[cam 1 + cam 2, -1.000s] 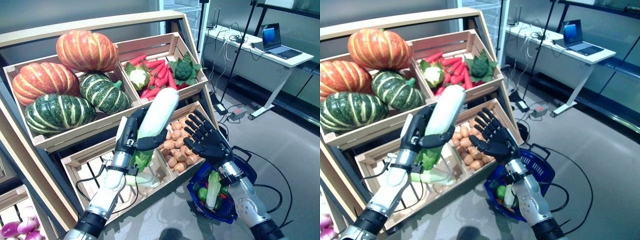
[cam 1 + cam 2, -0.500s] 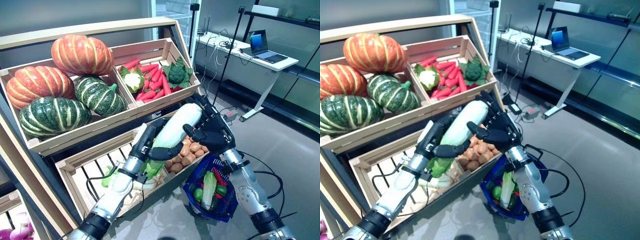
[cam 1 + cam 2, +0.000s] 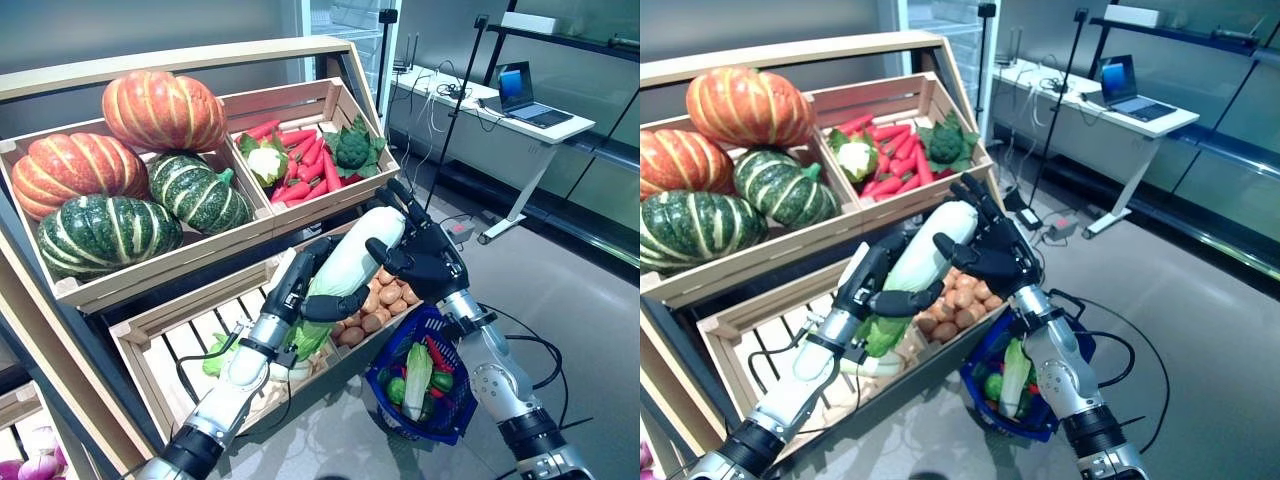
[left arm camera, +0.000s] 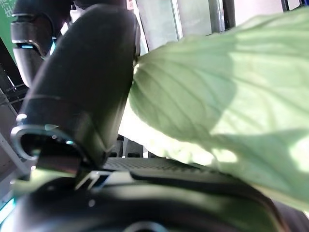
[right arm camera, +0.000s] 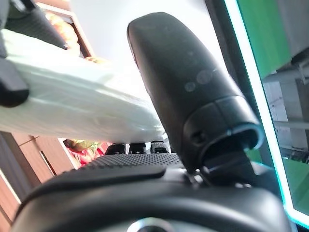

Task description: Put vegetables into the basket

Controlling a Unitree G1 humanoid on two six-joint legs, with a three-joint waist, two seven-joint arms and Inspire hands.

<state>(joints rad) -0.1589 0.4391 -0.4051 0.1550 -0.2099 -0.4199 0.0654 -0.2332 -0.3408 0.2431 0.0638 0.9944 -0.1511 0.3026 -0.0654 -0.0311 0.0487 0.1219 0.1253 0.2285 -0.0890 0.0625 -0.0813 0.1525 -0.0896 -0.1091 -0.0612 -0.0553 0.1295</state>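
1. The wooden shelf point(image 3: 200, 55) fills the left and centre of the frame, its tiers split into slatted crates.
2. Four pumpkins point(image 3: 165, 105), two orange and two green striped, fill the upper-left crate.
3. The upper-right crate holds red peppers point(image 3: 305, 160), a cauliflower point(image 3: 267, 162) and a green broccoli point(image 3: 355, 148).
4. The lower-left crate point(image 3: 170, 345) is mostly bare slats, with leafy greens behind the left arm.
5. The lower-right crate holds a heap of small brown potatoes point(image 3: 370, 310).
6. A long pale-green cabbage point(image 3: 355, 262) hangs in the air at frame centre, tilted, above the potatoes and up-left of the basket.
7. The blue basket point(image 3: 455, 400) sits on the floor at lower right, already containing a similar pale cabbage, green pieces and something red.
8. The left hand point(image 3: 305, 285) has its fingers curled round the cabbage's lower, leafy end.
9. The right hand point(image 3: 425, 262) cups the cabbage's upper white end, thumb against it and fingers spread behind it.
10. A laptop point(image 3: 525, 95) sits on a white counter point(image 3: 500, 125) at upper right.
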